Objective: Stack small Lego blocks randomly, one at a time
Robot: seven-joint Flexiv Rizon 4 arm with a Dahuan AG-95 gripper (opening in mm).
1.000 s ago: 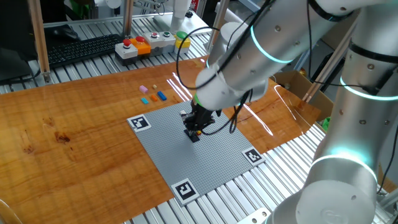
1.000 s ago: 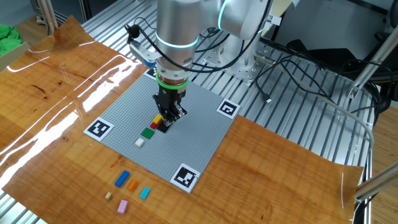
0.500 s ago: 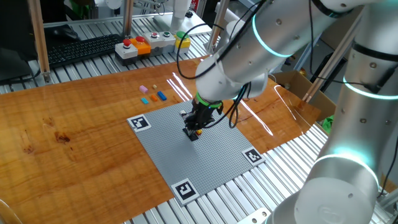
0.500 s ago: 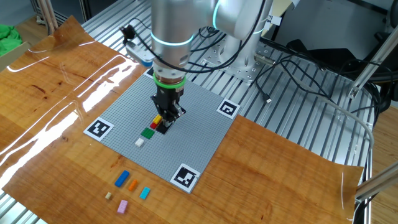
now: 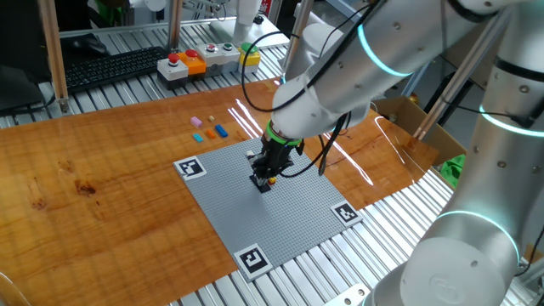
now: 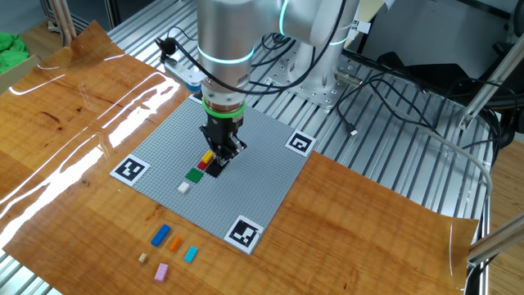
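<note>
My gripper (image 6: 218, 157) stands upright, low over the middle of the grey baseplate (image 6: 262, 176). Its fingers are close together on something black, beside a yellow brick (image 6: 207, 155) and a red brick (image 6: 204, 164). A green brick (image 6: 194, 174) and a white brick (image 6: 183, 188) sit on the plate just beside it. In one fixed view the gripper (image 5: 266, 177) hides most of this small group. Loose blue (image 6: 160, 234), orange (image 6: 174, 242), light blue (image 6: 191, 254) and pink (image 6: 161, 271) bricks lie on the wooden table.
The baseplate has black-and-white markers at its corners (image 5: 190, 167). A box with red, green and yellow push buttons (image 5: 197, 59) stands at the table's back. Cables (image 6: 385, 82) lie on the metal frame behind the arm. A keyboard (image 5: 110, 66) lies at the back left.
The gripper tip has stayed at the black piece. Only the arm's upper links have shifted slightly. The bricks have not moved.
</note>
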